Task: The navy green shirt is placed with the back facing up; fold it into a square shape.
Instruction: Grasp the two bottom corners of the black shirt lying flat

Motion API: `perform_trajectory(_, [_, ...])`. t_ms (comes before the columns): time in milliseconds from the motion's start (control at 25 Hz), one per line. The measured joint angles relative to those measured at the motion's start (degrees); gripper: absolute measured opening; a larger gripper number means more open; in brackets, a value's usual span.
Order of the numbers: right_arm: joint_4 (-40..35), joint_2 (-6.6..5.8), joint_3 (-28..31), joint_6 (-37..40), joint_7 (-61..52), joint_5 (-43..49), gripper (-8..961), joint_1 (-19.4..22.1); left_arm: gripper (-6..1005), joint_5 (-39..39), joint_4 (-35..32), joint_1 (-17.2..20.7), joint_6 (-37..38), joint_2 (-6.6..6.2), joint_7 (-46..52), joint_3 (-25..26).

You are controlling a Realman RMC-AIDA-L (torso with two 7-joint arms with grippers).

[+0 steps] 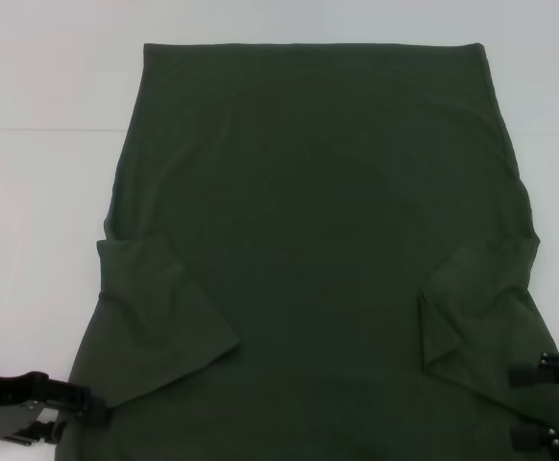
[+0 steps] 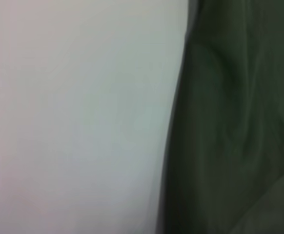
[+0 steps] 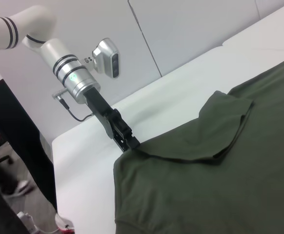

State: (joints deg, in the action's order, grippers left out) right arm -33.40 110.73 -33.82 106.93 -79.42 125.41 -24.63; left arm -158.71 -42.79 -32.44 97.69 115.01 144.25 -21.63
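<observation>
Shirt (image 1: 318,240) lies spread over the white table (image 1: 39,192), plain side up, with both short sleeves folded inward onto the body. Its straight hem is at the far edge and the shoulder end is nearest the robot. Left gripper (image 1: 92,408) sits low at the near left corner of the shirt; in the right wrist view its fingers (image 3: 127,141) are still open at the cloth edge there. Right gripper (image 1: 529,408) is at the near right edge, its two dark fingers (image 1: 529,375) apart, wide, one above the other over the cloth. Left wrist view shows only cloth edge against table. No containers are in view
</observation>
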Motion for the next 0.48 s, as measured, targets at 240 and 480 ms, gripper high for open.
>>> perform_trajectory(240, [-0.2,-0.08,0.26,1.25,-0.11,0.0,935,-0.23,690,-0.05,-0.16,-0.24,-0.53,0.12,0.59,-1.83])
perform_trajectory(480, [-0.56,-0.08,0.33,1.29,-0.21,0.0,935,-0.18,459,0.07,-0.32,-0.33,-0.4,0.12,0.61,-1.84])
